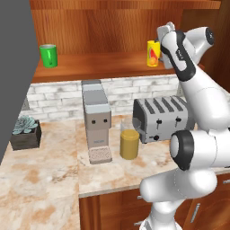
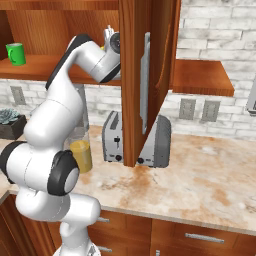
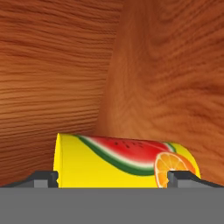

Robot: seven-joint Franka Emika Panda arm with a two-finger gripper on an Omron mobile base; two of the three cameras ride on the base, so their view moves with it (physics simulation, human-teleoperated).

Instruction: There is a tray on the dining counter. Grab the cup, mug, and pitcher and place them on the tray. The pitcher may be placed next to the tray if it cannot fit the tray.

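The pitcher (image 1: pixel 129 143) is seen nearest, upright on the surface (image 1: pixel 54 170) between a coffee machine (image 1: pixel 96 121) and a toaster (image 1: pixel 162 117). Higher and farther back, on a wooden shelf (image 1: pixel 99 65), the tool (image 3: pixel 113 177) is held with jaws apart at the near side of the cup (image 3: pixel 124 161), not clamped. The mug (image 1: pixel 48 55) is seen well apart at the shelf's left.
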